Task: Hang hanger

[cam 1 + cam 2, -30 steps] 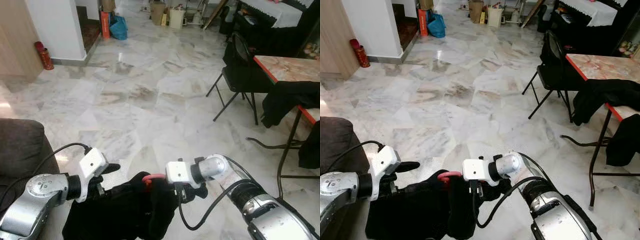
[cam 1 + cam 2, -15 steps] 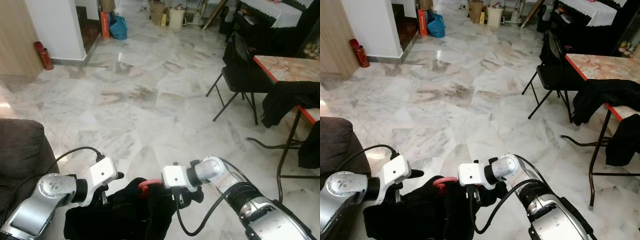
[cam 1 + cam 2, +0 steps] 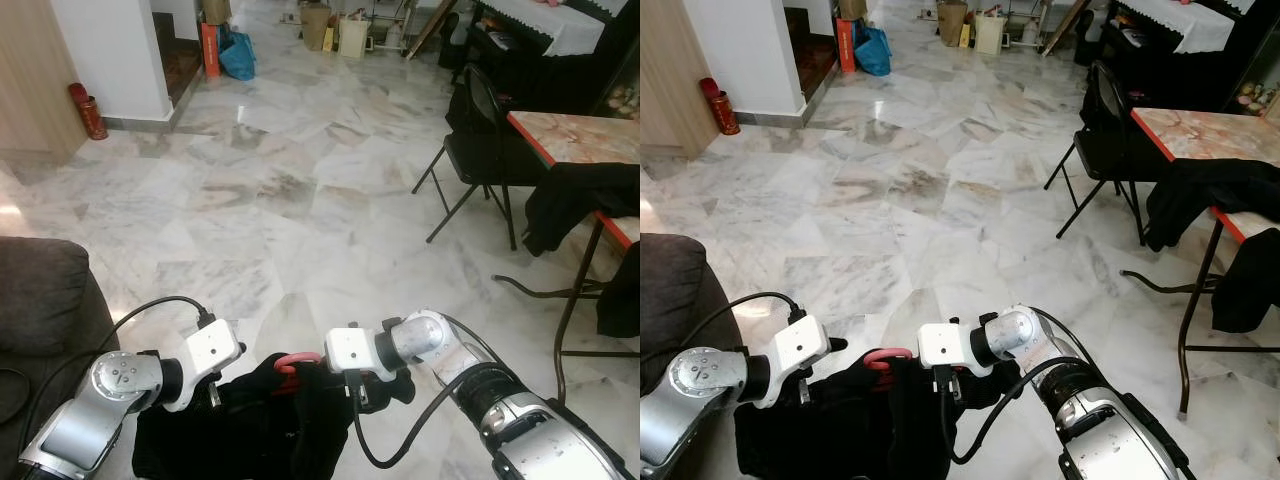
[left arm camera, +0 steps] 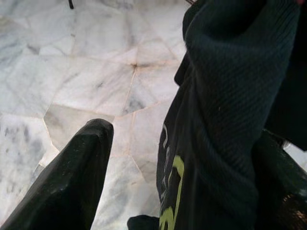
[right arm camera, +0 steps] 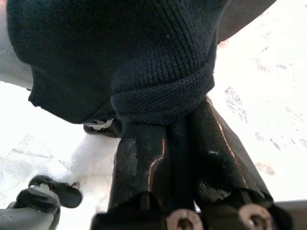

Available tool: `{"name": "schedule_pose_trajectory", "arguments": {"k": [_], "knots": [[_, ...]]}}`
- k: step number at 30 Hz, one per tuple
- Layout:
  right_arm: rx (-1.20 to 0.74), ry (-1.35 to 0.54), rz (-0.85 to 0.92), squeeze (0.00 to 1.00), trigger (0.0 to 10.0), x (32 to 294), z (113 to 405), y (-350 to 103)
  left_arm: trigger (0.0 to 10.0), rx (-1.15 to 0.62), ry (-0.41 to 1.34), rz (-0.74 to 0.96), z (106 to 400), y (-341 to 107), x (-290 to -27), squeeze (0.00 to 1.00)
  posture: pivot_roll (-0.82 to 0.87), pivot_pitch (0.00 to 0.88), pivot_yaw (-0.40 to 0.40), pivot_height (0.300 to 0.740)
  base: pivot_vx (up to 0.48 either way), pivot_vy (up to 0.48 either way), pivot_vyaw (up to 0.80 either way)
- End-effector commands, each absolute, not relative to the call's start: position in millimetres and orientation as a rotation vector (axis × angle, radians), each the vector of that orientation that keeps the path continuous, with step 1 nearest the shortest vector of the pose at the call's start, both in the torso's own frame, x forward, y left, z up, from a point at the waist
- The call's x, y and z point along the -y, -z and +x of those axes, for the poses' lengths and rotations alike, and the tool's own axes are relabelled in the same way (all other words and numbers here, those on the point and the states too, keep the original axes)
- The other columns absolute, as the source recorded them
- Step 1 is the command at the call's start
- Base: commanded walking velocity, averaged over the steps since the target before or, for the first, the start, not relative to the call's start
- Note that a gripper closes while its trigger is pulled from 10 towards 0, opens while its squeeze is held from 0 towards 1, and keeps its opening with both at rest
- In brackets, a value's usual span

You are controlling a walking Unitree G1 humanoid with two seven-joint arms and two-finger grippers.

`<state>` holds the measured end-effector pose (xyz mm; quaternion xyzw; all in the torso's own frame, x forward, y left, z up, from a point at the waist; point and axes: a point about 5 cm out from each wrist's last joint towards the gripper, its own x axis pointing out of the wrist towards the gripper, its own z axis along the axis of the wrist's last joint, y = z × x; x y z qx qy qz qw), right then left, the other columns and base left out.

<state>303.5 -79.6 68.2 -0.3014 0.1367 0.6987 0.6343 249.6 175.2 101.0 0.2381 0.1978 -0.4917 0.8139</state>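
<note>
Right pincer grips dark garment [image 3: 270,420] with pink hanger [image 3: 297,359].

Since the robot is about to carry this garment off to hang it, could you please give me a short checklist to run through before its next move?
1. Right gripper clamped on the dark knit garment: ok, fabric is pinched between its fingers.
2. Left gripper holding the garment: no; fabric lies between its fingers, but they are open.
3. Pink hanger hook free above the fabric: ok, it pokes out between the two wrists.
4. Marble floor ahead free of obstacles: ok.
5. Folding chair and table on the right kept clear of: ok, both stand well off.
6. A rail to hang it on: cannot tell.
</note>
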Motion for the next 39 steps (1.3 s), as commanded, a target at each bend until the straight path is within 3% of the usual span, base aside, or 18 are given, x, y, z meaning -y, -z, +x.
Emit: {"name": "schedule_pose_trajectory", "arguments": {"k": [1, 3, 4, 5, 6, 7, 39], "knots": [[-0.261, -1.633, -0.687, 0.0, 10.0, 70.3, 302.7, -74.8, 8.7, -0.36, 1.042, 0.547, 257.5, -110.2, -169.4, 0.0, 0.23, 0.0, -0.082, 0.732, 0.0, 0.0, 0.0], [-0.26, -1.636, -0.687, 0.0, 10.0, 69.5, 302.4, -74.8, 8.6, -0.355, 1.046, 0.55, 258.2, -110.7, -168.1, 0.0, 0.23, 0.0, -0.082, 0.732, 0.0, 0.0, 0.0], [-0.26, -1.637, -0.687, 0.0, 10.0, 69.3, 302.4, -74.9, 6.2, -0.354, 1.05, 0.55, 258.4, -110.8, -167.4, 0.0, 0.23, 0.0, -0.083, 0.732, 0.0, 0.0, 0.0], [-0.26, -1.638, -0.687, 0.0, 10.0, 69.2, 302.4, -74.9, 6.2, -0.353, 1.052, 0.549, 258.6, -110.9, -166.8, 0.0, 0.23, 0.0, -0.083, 0.732, 0.0, 0.0, 0.0], [-0.26, -1.638, -0.688, 0.0, 10.0, 69.1, 302.5, -75.1, 2.1, -0.351, 1.053, 0.548, 258.9, -111.0, -166.3, 0.0, 0.23, 0.0, -0.083, 0.732, 0.0, 0.0, 0.0], [-0.26, -1.639, -0.689, 0.0, 10.0, 69.0, 302.6, -75.3, 0.0, -0.351, 1.056, 0.548, 258.9, -111.1, -166.0, 0.0, 0.22, 0.0, -0.083, 0.732, 0.0, 0.0, 0.0], [-0.261, -1.64, -0.691, 0.0, 10.0, 66.7, 304.9, -79.0, 0.0, -0.365, 1.089, 0.53, 257.8, -109.4, -161.7, 0.0, 0.22, 0.0, -0.076, 0.732, 0.0, 0.0, 0.0]]}}
